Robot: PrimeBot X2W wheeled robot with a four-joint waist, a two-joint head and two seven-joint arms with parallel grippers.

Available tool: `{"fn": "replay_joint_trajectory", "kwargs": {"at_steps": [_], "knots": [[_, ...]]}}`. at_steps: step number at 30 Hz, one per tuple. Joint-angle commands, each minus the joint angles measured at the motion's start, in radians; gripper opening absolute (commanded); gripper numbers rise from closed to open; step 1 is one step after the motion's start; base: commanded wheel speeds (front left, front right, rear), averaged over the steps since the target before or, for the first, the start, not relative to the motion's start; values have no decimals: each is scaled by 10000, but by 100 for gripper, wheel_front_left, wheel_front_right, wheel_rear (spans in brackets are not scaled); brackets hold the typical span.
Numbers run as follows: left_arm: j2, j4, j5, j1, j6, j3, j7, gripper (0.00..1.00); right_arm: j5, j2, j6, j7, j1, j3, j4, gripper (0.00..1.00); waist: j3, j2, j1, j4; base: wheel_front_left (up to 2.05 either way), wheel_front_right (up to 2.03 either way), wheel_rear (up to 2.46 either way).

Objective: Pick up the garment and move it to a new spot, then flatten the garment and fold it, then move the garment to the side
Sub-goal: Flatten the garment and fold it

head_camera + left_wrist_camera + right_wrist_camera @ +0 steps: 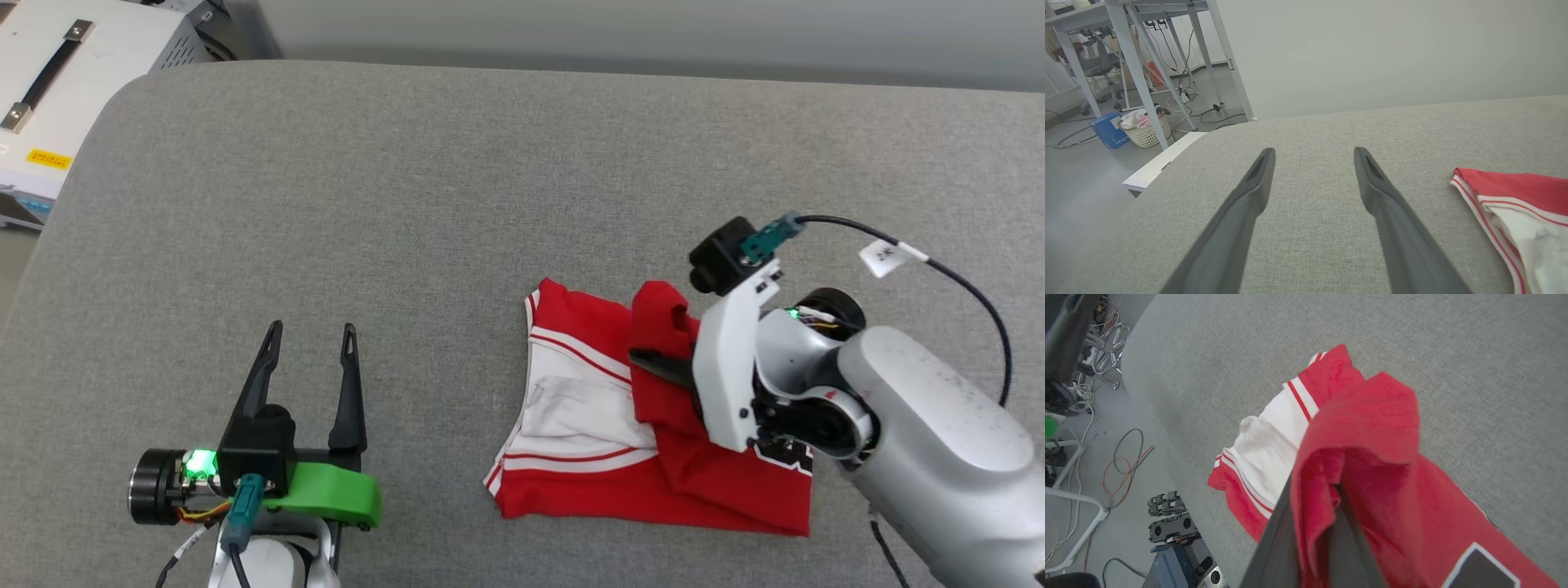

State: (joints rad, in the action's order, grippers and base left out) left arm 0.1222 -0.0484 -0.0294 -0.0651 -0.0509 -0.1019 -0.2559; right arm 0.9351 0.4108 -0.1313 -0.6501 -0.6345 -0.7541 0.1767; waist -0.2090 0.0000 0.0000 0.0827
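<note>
One garment (645, 474) lies bunched on the grey padded surface (408, 204), at four o'clock in the head view. The right gripper (645, 355) pinches a raised red fold at the garment's twelve o'clock, jaws narrow on the cloth, likely to lay it over the white part. The left gripper (313, 331), at eight o'clock, is spread wide and empty, probably kept clear. Two grippers, one garment

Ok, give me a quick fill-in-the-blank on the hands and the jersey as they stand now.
The right hand is shut on a raised fold of the jersey, whose body is ____.
The left hand is ____ and holds nothing.
The jersey's sleeve is ____ with striped trim.
The jersey lies on a ____ fabric surface.
Missing words: red; open; white; grey.
</note>
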Motion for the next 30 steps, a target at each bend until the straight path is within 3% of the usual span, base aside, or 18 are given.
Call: {"fn": "replay_joint_trajectory", "kwargs": {"at_steps": [1,9,15,16,17,18,25,30], "knots": [[-70,-3,92,-216,39,7,-59,100,-132,-168,6,135,-289,-238,266,0,-103,0,0,29,0,0,0],[-122,-22,122,-367,43,29,-59,100,-686,-980,6,1149,-1034,-1690,2447,0,-346,0,0,45,0,0,0],[-135,-78,134,-398,44,58,-59,100,-454,-1274,6,1957,-1097,-2409,3443,0,-312,0,0,-5,0,0,0],[-135,-98,134,-376,44,65,-59,100,-414,-1255,6,2161,-1142,-2490,3494,36,-261,0,0,-27,0,0,0],[-135,-125,138,-350,46,66,-59,100,-343,-1227,6,2373,-1174,-2530,3498,95,-184,0,0,-50,0,0,0],[-133,-143,142,-323,48,67,-59,100,-281,-1191,6,2541,-1196,-2559,3460,100,-121,0,0,-71,0,0,0],[-83,-125,156,-109,44,108,-59,100,-358,-268,6,4538,-1369,-2380,2444,100,386,0,0,-266,0,0,0],[-55,-31,157,58,17,152,-59,100,-1116,451,6,6474,-1100,-1192,2006,100,689,0,0,-476,0,0,0]]}}
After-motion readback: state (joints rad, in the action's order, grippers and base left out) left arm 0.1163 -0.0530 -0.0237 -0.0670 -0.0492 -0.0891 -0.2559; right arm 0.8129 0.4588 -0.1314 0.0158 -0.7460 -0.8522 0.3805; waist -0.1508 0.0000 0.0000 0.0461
